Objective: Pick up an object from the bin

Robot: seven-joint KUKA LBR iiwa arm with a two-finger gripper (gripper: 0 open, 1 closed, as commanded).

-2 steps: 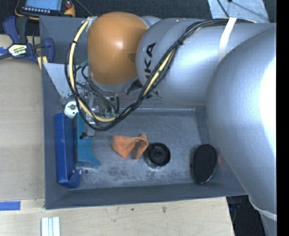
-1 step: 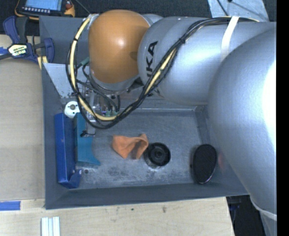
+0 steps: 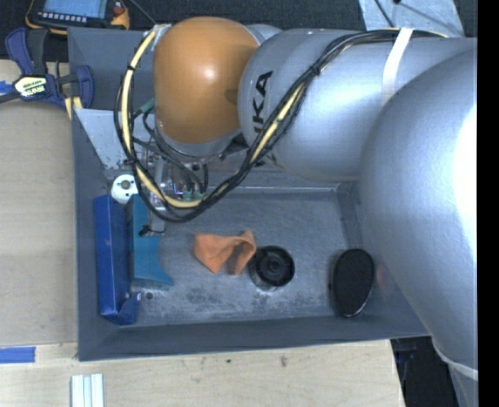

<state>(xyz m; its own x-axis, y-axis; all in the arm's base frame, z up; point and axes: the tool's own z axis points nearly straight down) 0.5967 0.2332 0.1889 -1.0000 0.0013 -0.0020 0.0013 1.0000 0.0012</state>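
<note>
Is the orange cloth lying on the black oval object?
No, the orange cloth lies apart from the black oval object, with a black round piece between them.

So we've got a long blue bar (image 3: 112, 261) lying flat along the left wall of the bin (image 3: 317, 219), with a teal wedge (image 3: 148, 259) right beside it. There's a crumpled orange cloth (image 3: 222, 253) mid-floor, a round black knob (image 3: 272, 267) just beside that, and a black oval piece (image 3: 351, 282) off right.

Probably a robotics lab: a cabled KUKA arm (image 3: 385, 108) over a metal bin (image 3: 232, 336), display unit (image 3: 73, 5) behind.
</note>
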